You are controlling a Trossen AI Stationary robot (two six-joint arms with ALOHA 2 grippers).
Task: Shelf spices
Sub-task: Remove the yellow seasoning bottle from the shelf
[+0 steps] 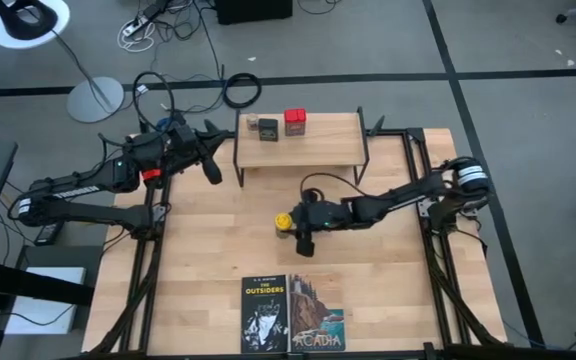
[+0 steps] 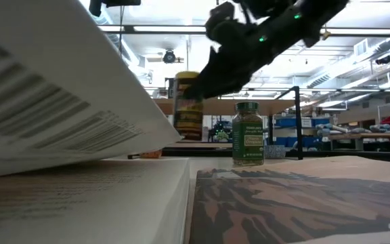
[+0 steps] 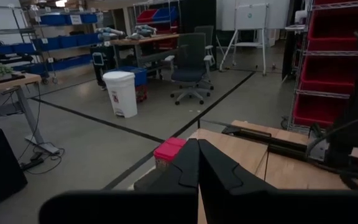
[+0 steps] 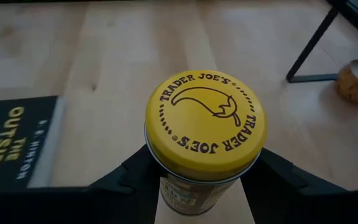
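My right gripper (image 1: 288, 226) is shut on the yellow-lidded jar (image 4: 205, 121) near the table's middle. The green-lidded jar (image 2: 248, 133) stands on its base on the table; it shows only in the low view. The shelf (image 1: 318, 148) stands at the table's far side. The red tin (image 1: 295, 121), the dark grey tin (image 1: 253, 124) and one more small container (image 1: 267, 128) rest on its top board. My left gripper (image 1: 214, 168) is shut and empty by the shelf's left end, and the red tin (image 3: 169, 151) shows beyond its fingers. My right gripper pinches the yellow-lidded jar's round body just under the lid (image 4: 166, 186), one finger (image 4: 126, 174) on each side. The fingers come from the table's right side, slanting down. The jar stands upright, and in the low view its base (image 2: 188, 135) looks a little clear of the table.
Two paperback books (image 1: 266, 312) (image 1: 317, 312) lie at the table's near edge and fill the low view's foreground (image 2: 296, 203). A small round tan thing (image 4: 356, 79) lies near a black shelf leg (image 4: 312, 43). Bare tabletop lies between the books and the shelf.
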